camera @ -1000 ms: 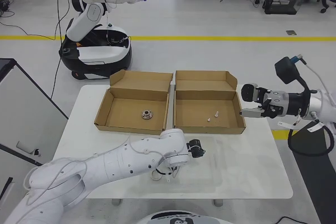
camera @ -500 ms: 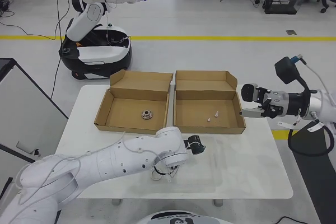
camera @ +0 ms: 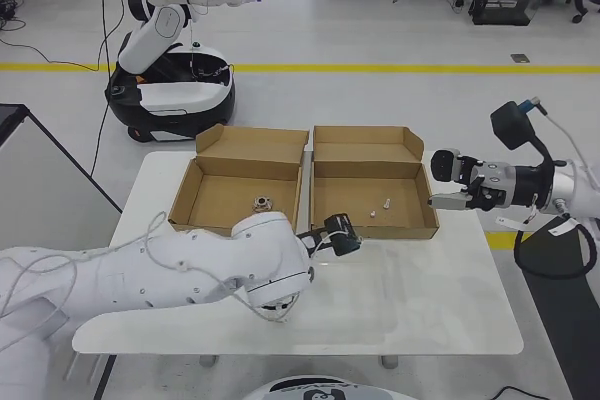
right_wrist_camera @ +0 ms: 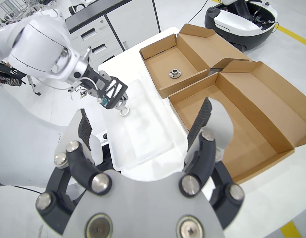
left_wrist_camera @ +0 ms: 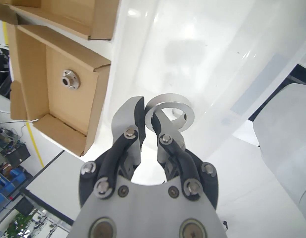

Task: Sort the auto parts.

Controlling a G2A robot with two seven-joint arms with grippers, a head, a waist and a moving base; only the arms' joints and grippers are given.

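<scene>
Holding a metal ring (left_wrist_camera: 167, 99) pinched by its rim, the left fingers (left_wrist_camera: 139, 117) hang over the worktop (camera: 430, 290), just in front of the seam between the boxes. The left box (camera: 215, 205), with a flanged hub (camera: 262, 205), lies beyond and leftward. Right fingers (right_wrist_camera: 200, 117) spread wide, well apart.

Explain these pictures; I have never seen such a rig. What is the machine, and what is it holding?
It is a two-armed robot at a white table. One picture looks down from above its arms; the other two come from cameras on each wrist. Of two open brown cardboard boxes, the left box holds a silver flanged metal hub, the right box small pale parts. The left gripper pinches a silver metal ring above the table; the right gripper is open, empty.
</scene>
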